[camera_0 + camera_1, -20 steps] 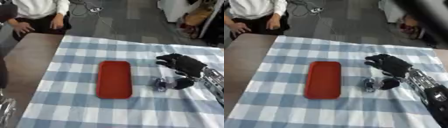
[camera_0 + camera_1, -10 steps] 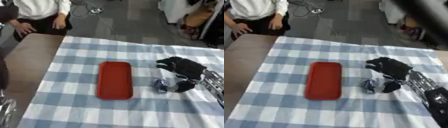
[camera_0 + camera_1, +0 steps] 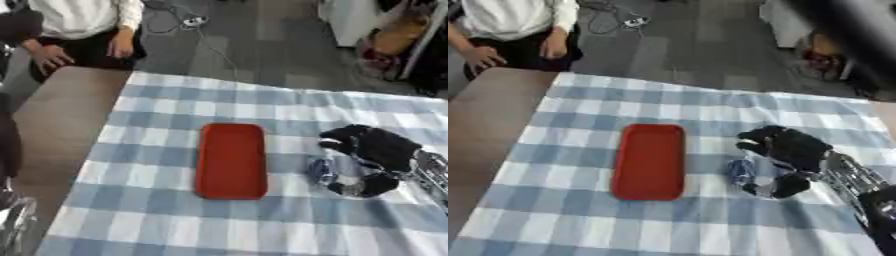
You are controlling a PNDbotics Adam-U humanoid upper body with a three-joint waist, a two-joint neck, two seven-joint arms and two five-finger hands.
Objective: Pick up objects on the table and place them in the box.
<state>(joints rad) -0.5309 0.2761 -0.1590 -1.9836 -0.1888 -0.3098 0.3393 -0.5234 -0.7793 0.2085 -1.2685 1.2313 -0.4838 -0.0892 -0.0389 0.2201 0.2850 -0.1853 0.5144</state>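
**Closing on the small object beside the red tray**

While the red tray lay lengthwise in the middle of the frame on the blue-and-white checked cloth, the robot's right hand worked at centre right, just beside the tray's right edge. Its fingers curled downward and its thumb came in from below, both still open around a small object that showed only as a bluish, partly clear shape against the cloth. The hand had not yet closed on that object, which was still on the table. The left hand showed only in part, at the lower left edge of the left eye view.

The tray was the only container in sight, shallow and with nothing in it, so it presumably served as the box. The task looked to be in its early part, with the grasp under way.

To do this step well, the hand would need the object seated between thumb and fingers before any lift, since a small, smooth-looking thing could slip out sideways or be pushed along the cloth. The cloth itself might bunch under the fingertips, so a straight upward lift would be safer than a drag. The carry to the tray would be short and leftward; the object should clear the tray's raised rim and be let go low over its floor.
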